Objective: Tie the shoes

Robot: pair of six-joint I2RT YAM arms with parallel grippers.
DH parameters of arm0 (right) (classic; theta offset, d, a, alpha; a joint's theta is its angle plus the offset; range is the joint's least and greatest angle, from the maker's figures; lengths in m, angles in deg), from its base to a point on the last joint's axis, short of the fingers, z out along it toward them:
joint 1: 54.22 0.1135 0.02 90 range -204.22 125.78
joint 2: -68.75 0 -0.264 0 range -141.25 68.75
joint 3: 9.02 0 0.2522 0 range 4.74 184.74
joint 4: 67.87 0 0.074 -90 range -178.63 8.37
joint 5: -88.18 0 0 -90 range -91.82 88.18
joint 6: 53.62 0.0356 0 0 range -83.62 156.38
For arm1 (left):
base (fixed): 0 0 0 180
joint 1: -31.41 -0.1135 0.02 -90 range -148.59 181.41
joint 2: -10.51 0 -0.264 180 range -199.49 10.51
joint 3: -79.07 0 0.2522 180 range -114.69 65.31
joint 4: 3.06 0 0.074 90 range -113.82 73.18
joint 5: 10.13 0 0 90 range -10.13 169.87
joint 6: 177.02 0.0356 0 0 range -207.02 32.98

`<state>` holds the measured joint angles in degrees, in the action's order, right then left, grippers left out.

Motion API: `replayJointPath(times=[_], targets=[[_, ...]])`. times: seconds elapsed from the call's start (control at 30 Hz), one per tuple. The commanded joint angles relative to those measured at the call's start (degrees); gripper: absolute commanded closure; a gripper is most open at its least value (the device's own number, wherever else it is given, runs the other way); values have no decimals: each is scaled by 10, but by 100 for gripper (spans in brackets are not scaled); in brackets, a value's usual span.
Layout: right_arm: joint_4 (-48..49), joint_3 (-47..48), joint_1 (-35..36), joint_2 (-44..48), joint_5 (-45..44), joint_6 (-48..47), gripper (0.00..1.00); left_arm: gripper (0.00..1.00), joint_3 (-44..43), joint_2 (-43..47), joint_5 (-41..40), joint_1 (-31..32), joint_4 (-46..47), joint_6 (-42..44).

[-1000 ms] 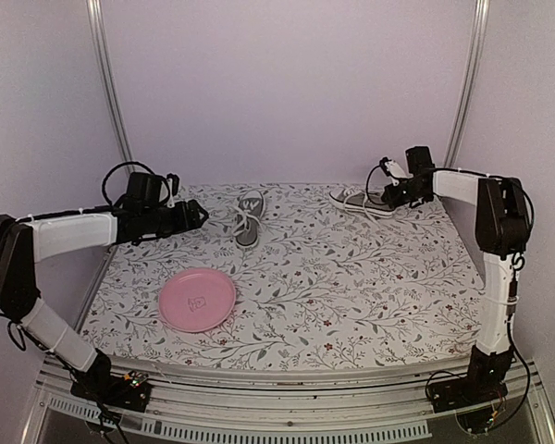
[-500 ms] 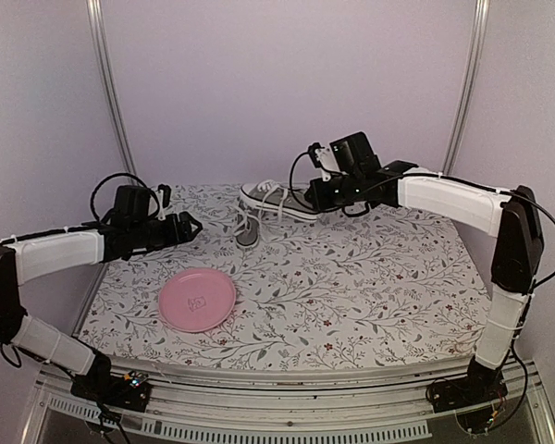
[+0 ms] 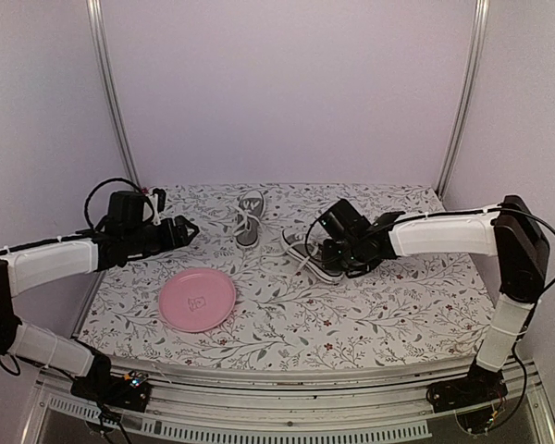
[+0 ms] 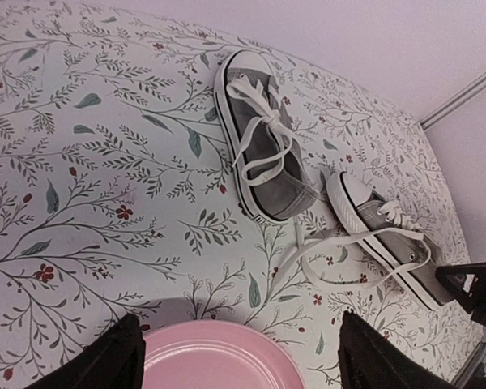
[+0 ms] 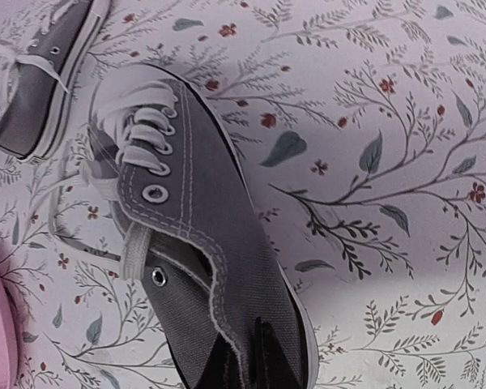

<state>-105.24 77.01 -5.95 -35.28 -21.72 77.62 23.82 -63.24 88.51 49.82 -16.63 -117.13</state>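
One grey shoe lies at the back centre of the table, its white laces loose; the left wrist view shows it too. The second shoe sits at table level just to its right, toe toward the first. My right gripper is shut on its heel wall, which I see up close in the right wrist view, gripping the grey canvas. Its laces trail untied across the cloth. My left gripper hovers open and empty above the plate's far rim.
A round pink plate lies front left, below the left gripper. The table carries a floral cloth. White walls and metal posts close in the back and sides.
My right arm has carried the second shoe from the back right corner, through the air, down to the table's middle beside the first shoe. The left arm has shifted only slightly.
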Motion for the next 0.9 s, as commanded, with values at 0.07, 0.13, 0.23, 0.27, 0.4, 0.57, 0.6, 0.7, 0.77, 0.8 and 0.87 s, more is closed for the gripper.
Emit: replayJointPath(times=[0.07,0.13,0.23,0.27,0.4,0.57,0.6,0.7,0.77,0.8,0.87], targets=[[-28,-63,42,58,-58,132,98,18,8,-6,9,0,19,-11],[-25,-76,54,65,-38,144,98,18,6,-13,9,5,19,-12],[-5,-93,63,81,38,132,80,19,-1,-24,4,22,17,-16],[-4,-97,66,87,57,125,67,18,-3,-27,3,28,16,-17],[-31,-112,72,129,60,92,28,19,-2,-30,1,50,20,-33],[8,-91,63,147,54,-79,19,19,30,-8,-23,71,41,-68],[8,-70,57,130,68,-117,19,19,36,-2,-28,75,42,-74],[21,4,41,69,121,-189,21,19,48,15,-46,89,35,-88],[29,60,31,21,158,-222,22,19,48,27,-52,100,18,-98],[23,98,26,-12,175,-243,25,19,48,33,-54,105,8,-103],[-5,180,16,-94,204,-262,30,19,52,49,-58,116,-7,-114]])
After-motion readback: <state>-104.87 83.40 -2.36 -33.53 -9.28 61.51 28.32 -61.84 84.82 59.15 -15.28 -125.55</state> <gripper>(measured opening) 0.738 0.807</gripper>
